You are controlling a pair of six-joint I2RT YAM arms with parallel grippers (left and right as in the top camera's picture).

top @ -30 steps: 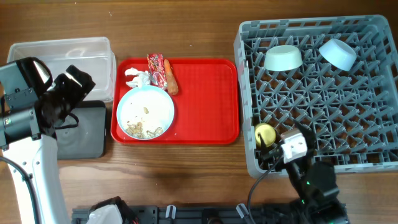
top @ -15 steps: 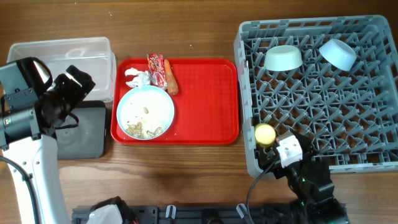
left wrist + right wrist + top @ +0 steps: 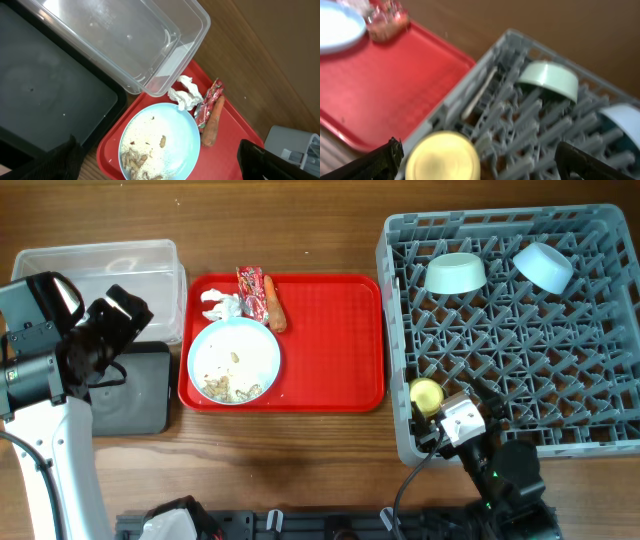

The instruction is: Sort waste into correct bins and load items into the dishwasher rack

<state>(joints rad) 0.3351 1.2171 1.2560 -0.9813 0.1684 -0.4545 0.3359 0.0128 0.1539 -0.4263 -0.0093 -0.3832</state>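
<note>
A light blue plate (image 3: 233, 360) with beige scraps (image 3: 230, 388) sits on the red tray (image 3: 330, 340). Beside it lie a white tissue (image 3: 222, 305), a red wrapper (image 3: 250, 288) and a carrot piece (image 3: 274, 308). The clear tub (image 3: 95, 268) and the black tray (image 3: 140, 390) stand at the left. The grey rack (image 3: 520, 350) holds a green bowl (image 3: 455, 273), a blue bowl (image 3: 543, 267), a yellow cup (image 3: 427, 394) and a white spoon (image 3: 479, 95). My left gripper (image 3: 160, 170) is open and empty to the left of the plate (image 3: 160, 145). My right gripper (image 3: 485, 165) is open, and the cup (image 3: 442, 157) stands between its fingers.
The rack's near left corner (image 3: 405, 445) is just to the left of my right wrist. Bare wooden table (image 3: 300, 450) runs along the front. The tub's corner (image 3: 150, 85) overlaps the red tray's edge in the left wrist view.
My right wrist has drawn back slightly toward the table's front edge. The yellow cup stays in place in the rack. The left arm has not moved.
</note>
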